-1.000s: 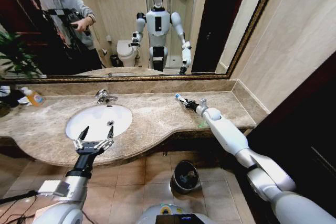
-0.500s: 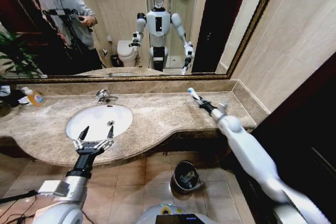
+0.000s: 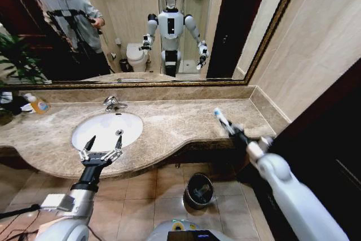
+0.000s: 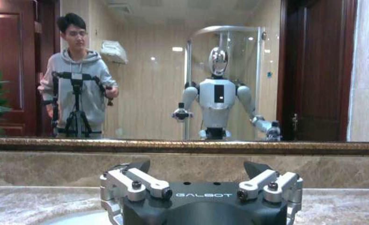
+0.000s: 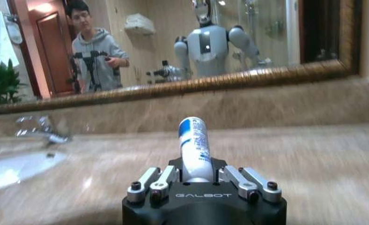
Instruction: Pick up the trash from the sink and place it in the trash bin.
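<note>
The word GALBOT stands in pale letters on the black body of the left gripper. The same word GALBOT is on the right gripper. The blue print on the tube it holds can't be read.

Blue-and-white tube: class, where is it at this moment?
The blue-and-white tube is clamped in the right gripper, held above the counter's right end, right of the sink.
</note>
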Available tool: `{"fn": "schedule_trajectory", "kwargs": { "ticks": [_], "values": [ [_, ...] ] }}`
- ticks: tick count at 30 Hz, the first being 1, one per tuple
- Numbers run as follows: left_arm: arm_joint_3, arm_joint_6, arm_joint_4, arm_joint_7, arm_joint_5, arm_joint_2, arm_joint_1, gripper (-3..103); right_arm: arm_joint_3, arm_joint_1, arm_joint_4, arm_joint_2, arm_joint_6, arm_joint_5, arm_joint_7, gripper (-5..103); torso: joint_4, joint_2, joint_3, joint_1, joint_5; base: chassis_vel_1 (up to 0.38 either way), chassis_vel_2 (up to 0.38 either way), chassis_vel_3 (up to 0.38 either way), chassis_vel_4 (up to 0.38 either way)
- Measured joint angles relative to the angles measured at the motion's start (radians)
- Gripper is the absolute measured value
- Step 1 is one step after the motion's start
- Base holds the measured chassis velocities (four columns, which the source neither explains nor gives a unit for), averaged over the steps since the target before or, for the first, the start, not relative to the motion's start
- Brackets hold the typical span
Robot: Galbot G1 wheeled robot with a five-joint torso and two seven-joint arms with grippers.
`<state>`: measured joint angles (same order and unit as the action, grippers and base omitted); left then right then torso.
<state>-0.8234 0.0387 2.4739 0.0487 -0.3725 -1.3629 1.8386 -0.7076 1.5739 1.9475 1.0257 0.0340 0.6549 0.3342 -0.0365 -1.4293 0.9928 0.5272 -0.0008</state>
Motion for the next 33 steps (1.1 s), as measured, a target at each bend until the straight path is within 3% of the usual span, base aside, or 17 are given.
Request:
{"fn": "schedule_trajectory", "kwargs": {
  "ticks": [2,5,11,13,15,17,20,21,22,24,26,33],
  "values": [
    [0.0,0.0,0.0,0.0,0.0,0.0,0.0,100,-0.008,0.113,-0.016,0.047,0.101,-0.065,0.019,27,-0.0004,0.0,0.0,0.0,0.0011,0.0,0.0,0.0,0.0],
    [0.0,0.0,0.0,0.0,0.0,0.0,0.0,100,0.012,0.193,-0.058,0.085,0.16,-0.128,0.024,27,0.0001,0.0,0.0,0.0,0.0001,0.0,0.0,0.0,0.0],
    [0.0,0.0,0.0,0.0,0.0,0.0,0.0,100,0.089,0.19,-0.19,0.12,0.194,-0.22,-0.008,27,-0.0002,0.0,0.0,0.0,0.0007,0.0,0.0,0.0,0.0],
    [0.0,0.0,0.0,0.0,0.0,0.0,0.0,100,0.16,0.15,-0.257,0.136,0.155,-0.267,-0.105,27,-0.0004,0.0,0.0,0.0,0.001,0.0,0.0,0.0,0.0],
    [0.0,0.0,0.0,0.0,0.0,0.0,0.0,100,0.185,0.121,-0.289,0.144,0.13,-0.305,-0.135,27,-0.0004,0.0,0.0,0.0,0.0007,0.0,0.0,0.0,0.0],
    [0.0,0.0,0.0,0.0,0.0,0.0,0.0,100,0.226,0.049,-0.349,0.158,0.054,-0.381,-0.178,27,-0.0005,0.0,0.0,0.0,0.0007,0.0,0.0,0.0,0.0],
    [0.0,0.0,0.0,0.0,0.0,0.0,0.0,100,0.261,0.005,-0.381,0.157,-0.011,-0.401,-0.196,27,-0.0005,0.0,0.0,0.0,0.0005,0.0,0.0,0.0,0.0],
    [0.0,0.0,0.0,0.0,0.0,0.0,0.0,100,0.316,-0.048,-0.431,0.154,-0.071,-0.413,-0.213,27,-0.0006,0.0,0.0,0.0,0.0004,0.0,0.0,0.0,0.0],
    [0.0,0.0,0.0,0.0,0.0,0.0,0.0,100,0.356,-0.084,-0.487,0.156,-0.085,-0.429,-0.232,27,-0.0008,0.0,0.0,0.0,0.0003,0.0,0.0,0.0,0.0],
    [0.0,0.0,0.0,0.0,0.0,0.0,0.0,100,0.384,-0.11,-0.536,0.162,-0.091,-0.451,-0.243,27,-0.0009,0.0,0.0,0.0,0.0007,0.0,0.0,0.0,0.0],
    [0.0,0.0,0.0,0.0,0.0,0.0,0.0,100,0.442,-0.201,-0.692,0.205,-0.097,-0.544,-0.26,27,-0.0004,0.0,0.0,0.0,0.0007,0.0,0.0,0.0,0.0],
    [0.0,0.0,0.0,0.0,0.0,0.0,0.0,100,0.494,-0.297,-0.868,0.27,-0.096,-0.59,-0.255,27,-0.0005,0.0,0.0,0.0,0.0011,0.0,0.0,0.0,0.0]
  ]
}}
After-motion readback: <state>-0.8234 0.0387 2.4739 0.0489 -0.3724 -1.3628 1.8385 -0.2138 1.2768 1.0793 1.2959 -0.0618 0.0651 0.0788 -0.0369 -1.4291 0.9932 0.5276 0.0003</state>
